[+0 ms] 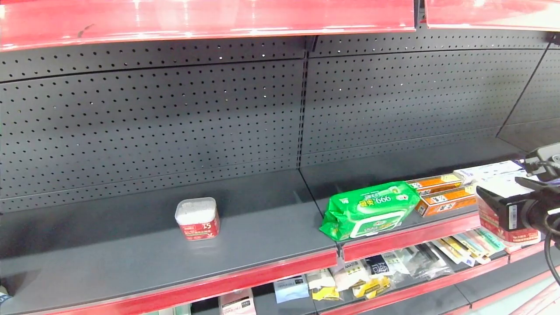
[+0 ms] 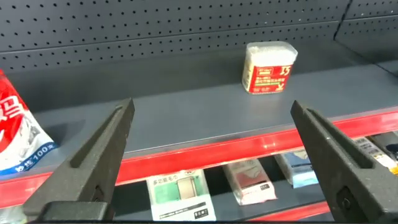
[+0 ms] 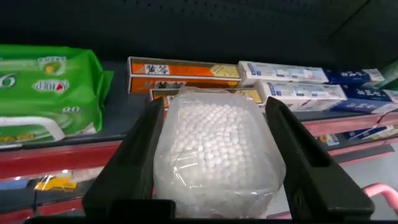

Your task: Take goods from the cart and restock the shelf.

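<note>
A cotton swab box [image 1: 197, 218], white-topped with a red label, stands alone on the grey shelf [image 1: 131, 258]; the left wrist view shows this box [image 2: 268, 67] ahead of my left gripper [image 2: 211, 111], which is open and holds nothing, just in front of the shelf's red front edge. My right gripper [image 1: 501, 210] hovers at the shelf's right end, shut on a second cotton swab box [image 3: 214, 149], whose white swab heads show between the fingers [image 3: 140, 155]. That held box [image 1: 503, 229] hangs at the shelf's front edge.
A green wipes pack [image 1: 369, 210] lies near the shelf's middle, with orange boxes [image 1: 442, 194] and white-blue boxes [image 3: 292, 81] to its right. A red and white bag [image 2: 15, 134] sits far left. The lower shelf [image 1: 393, 267] holds several small packets.
</note>
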